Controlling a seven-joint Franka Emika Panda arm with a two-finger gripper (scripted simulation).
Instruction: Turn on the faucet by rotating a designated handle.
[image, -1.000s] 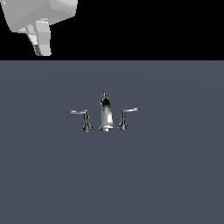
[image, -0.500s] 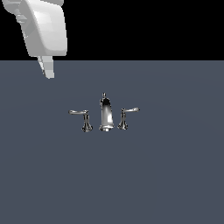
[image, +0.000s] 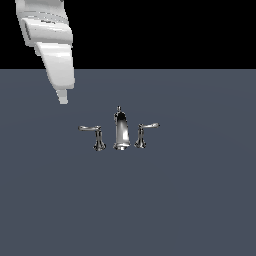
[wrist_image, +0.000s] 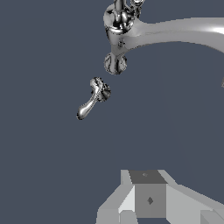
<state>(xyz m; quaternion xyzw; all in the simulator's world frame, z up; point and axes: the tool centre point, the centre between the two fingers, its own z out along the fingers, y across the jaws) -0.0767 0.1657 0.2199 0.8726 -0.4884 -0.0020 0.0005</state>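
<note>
The faucet (image: 120, 131) is a small chrome three-piece set standing on the grey floor in the middle of the exterior view. Its handle (image: 90, 129), with the long straight lever, stands to the exterior view's left of the spout. The other handle (image: 148, 126) has a shorter, upturned lever. My gripper (image: 63, 100) hangs above and to the exterior view's left of the handle, well clear of it. Its fingers look shut with nothing between them. In the wrist view the handle (wrist_image: 93, 99) lies ahead of my gripper (wrist_image: 146, 175), with the faucet (wrist_image: 131, 30) spout beyond it.
A flat dark grey floor (image: 190, 200) surrounds the faucet on all sides. The background above the floor's far edge is black.
My gripper has come down and a little toward the exterior view's right, closer to the handle. The faucet has not moved.
</note>
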